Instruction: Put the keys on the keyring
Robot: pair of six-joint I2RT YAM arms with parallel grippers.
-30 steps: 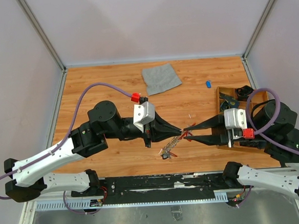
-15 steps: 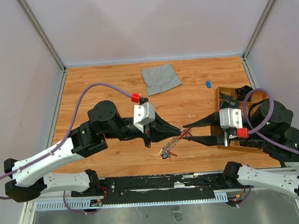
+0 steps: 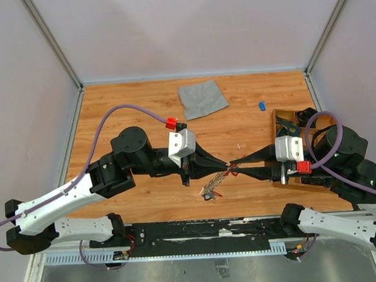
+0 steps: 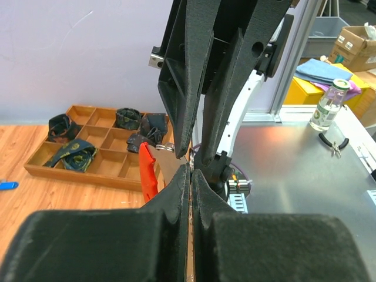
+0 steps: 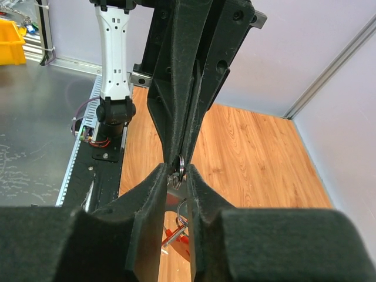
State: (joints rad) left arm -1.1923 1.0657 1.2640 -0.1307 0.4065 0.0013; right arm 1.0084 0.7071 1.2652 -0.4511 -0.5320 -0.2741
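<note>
Left claw (image 3: 227, 168) pinched shut on keyring (image 4: 147, 174), mid-frame, chain (image 3: 216, 179) drooping to worktop (image 3: 127, 106). Right claw (image 3: 235, 167) narrow, not yet gripping small metal ring (image 5: 181, 163). Judgement: hold keyring steady, thread slowly, keep tips aligned.

A wooden tabletop (image 3: 134, 112) is boxed in by pale lilac walls (image 3: 186, 25) behind it and on both sides, with aluminium posts (image 3: 52, 42) rising from its far corners. The light is soft and even. Past its near edge lies a steel bench (image 4: 294, 158), and beyond that a yellow bin (image 4: 305, 88) and what may be a cardboard box (image 4: 355, 44).
</note>
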